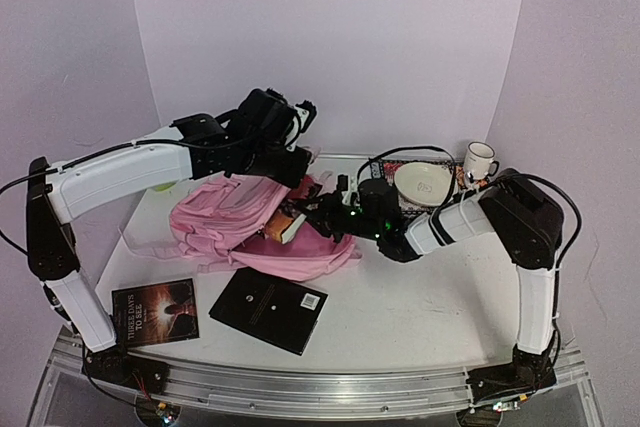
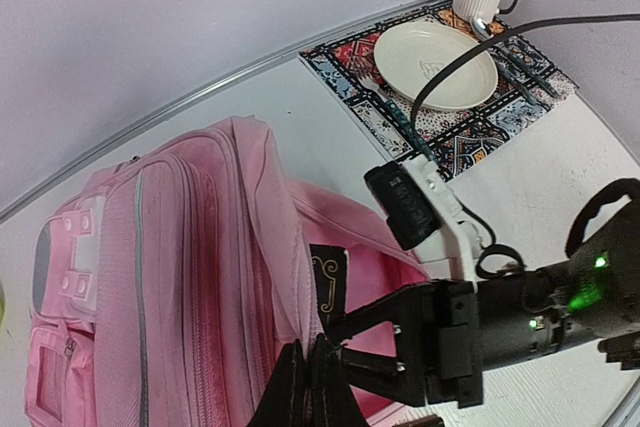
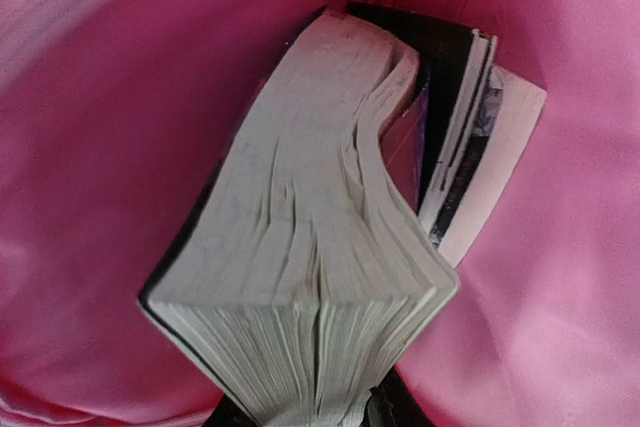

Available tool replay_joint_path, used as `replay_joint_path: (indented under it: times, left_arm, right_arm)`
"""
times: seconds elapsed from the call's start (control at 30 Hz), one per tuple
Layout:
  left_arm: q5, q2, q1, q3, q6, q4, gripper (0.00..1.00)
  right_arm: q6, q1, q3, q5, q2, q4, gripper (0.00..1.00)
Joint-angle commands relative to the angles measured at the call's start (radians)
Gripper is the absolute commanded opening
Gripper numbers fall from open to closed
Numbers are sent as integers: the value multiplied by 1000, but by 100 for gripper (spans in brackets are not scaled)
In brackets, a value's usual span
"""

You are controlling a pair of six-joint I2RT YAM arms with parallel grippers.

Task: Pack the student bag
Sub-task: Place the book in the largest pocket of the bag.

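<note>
The student bag point(image 1: 235, 217) lies on its side at the table's centre left, its pink mouth facing right. My left gripper point(image 1: 300, 177) is shut on the fabric edge of that mouth point(image 2: 309, 347) and holds it up. My right gripper point(image 1: 318, 215) reaches into the opening, shut on a thick black-covered book point(image 3: 320, 247) whose pale page edges face the right wrist camera. In the left wrist view the book's black cover with a gold ornament point(image 2: 328, 277) stands inside the bag point(image 2: 180, 247), with the right gripper point(image 2: 334, 343) on it. A thinner book point(image 3: 480, 177) lies behind it inside the bag.
Two dark books lie on the table in front of the bag, one at the left point(image 1: 155, 312) and one nearer the centre point(image 1: 268, 309). At the back right a patterned placemat point(image 2: 470, 137) carries a plate point(image 1: 422, 182) and cutlery, with a mug point(image 1: 478, 160) beside it.
</note>
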Motion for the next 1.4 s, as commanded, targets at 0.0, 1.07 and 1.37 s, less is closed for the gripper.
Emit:
replay_joint_path:
  times: [0.0,1.07,1.37]
  left_arm:
    - [85,-85,-14,25,-21,123,0]
    - [145,-115,54,-110,-14,151,5]
    - [177,-160,71,-199,-81,201,49]
  right_arm:
    - [-27,9,52,64,48,664,7]
    - [-136,0,67,135,165,545,57]
    - [-201,-25,-191,6,-26,474,66]
